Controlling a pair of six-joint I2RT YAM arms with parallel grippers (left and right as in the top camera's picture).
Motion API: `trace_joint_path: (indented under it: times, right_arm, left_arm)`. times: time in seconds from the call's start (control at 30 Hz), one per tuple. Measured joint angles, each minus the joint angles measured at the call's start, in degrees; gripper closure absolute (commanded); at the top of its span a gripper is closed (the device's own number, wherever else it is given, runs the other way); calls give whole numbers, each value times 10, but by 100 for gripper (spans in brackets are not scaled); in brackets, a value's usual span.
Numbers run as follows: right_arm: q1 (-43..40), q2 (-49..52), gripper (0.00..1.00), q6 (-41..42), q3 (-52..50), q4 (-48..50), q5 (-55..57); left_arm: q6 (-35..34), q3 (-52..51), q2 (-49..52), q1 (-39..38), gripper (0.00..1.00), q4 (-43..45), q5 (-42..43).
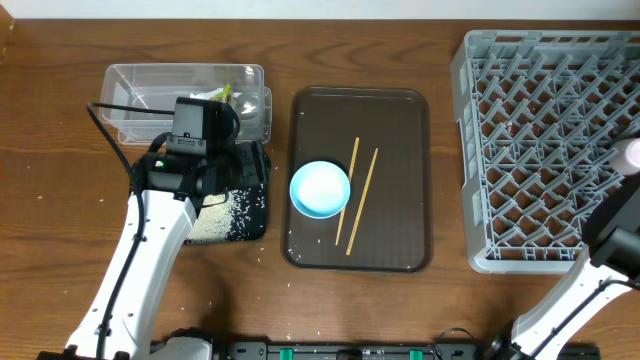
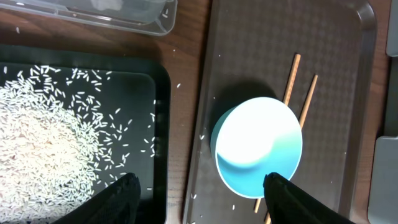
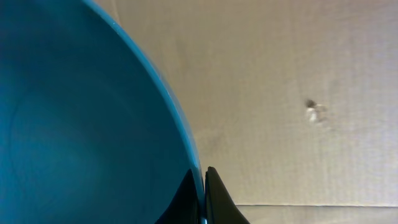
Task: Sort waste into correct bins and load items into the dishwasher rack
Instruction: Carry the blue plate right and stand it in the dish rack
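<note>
One grey dishwasher rack (image 1: 520, 262) is seen at the right of the tabletop (image 1: 60, 150). One brown serving tray (image 1: 395, 130) is set at the centre. One clear tub (image 1: 130, 72) and one black tray (image 1: 255, 170) are placed to its left.

One blue bowl (image 3: 81, 124) is shown only in the right wrist view, its rim clamped by the right tool (image 3: 204, 193).

One pale blue bowl (image 1: 320, 190) is carried on the serving tray, with two chopsticks (image 1: 350, 190) laid just beside it.

One wrapper (image 1: 222, 95) is held in the tub. Rice (image 2: 50, 143), too plentiful to be counted, is spread in the black tray.

The left tool (image 2: 202, 193) is held wide apart and empty above the black tray.
</note>
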Motion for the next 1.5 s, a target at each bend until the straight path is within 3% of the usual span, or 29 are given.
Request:
trace_joint_path:
  times: [0.2,0.3,0.43,0.63,0.67,0.77,0.83,0.9,1.03,1.3,1.5]
  right_arm:
    - [3,11,99,2,0,-3,2]
    - [11,11,94,23,2,-20,7]
    - [30,10,69,77,4,-61,9]
    - [57,11,56,161,4,-137,14]
    - [59,11,50,174,4,-147,14]
    - [61,11,19,218,4,-162,16]
    - [60,10,6,246,4,-164,15]
    - [60,5,2,272,3,-168,4]
    - [60,-29,1,312,0,-195,-58]
    - [61,-182,16,402,3,-312,-276]
    - [76,-205,21,471,8,-405,-386]
  left_arm:
    - [0,0,0,0,33,0,0]
    - [0,0,0,0,33,2,0]
    - [0,0,0,0,33,2,0]
    - [0,0,0,0,33,2,0]
    - [0,0,0,0,33,2,0]
    - [0,0,0,0,33,2,0]
    - [0,0,0,0,33,2,0]
    - [0,0,0,0,33,1,0]
    - [0,0,0,0,33,-4,0]
    - [0,0,0,0,33,-7,0]
    - [0,0,0,0,33,-7,0]
